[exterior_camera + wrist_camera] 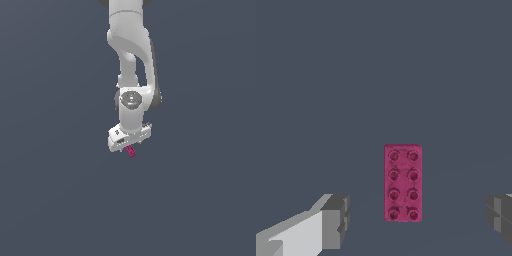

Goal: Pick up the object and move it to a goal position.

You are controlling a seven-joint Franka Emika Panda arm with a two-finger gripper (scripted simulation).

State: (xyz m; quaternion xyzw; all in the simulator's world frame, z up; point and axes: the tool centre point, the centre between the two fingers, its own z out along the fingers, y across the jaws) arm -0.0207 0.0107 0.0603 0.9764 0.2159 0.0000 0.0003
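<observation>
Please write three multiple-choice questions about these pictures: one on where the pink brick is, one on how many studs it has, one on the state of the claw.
1. Where is the pink brick?
A. between the claw's fingers
B. far off to one side of the claw
C. on top of the arm

2. How many studs does it have?
A. four
B. six
C. eight

3. The claw is:
A. shut on the brick
B. open
C. out of view

Answers:
1 A: the wrist view shows one finger on each side.
2 C: two columns of four.
3 B: gaps separate both fingers from the brick.
</observation>
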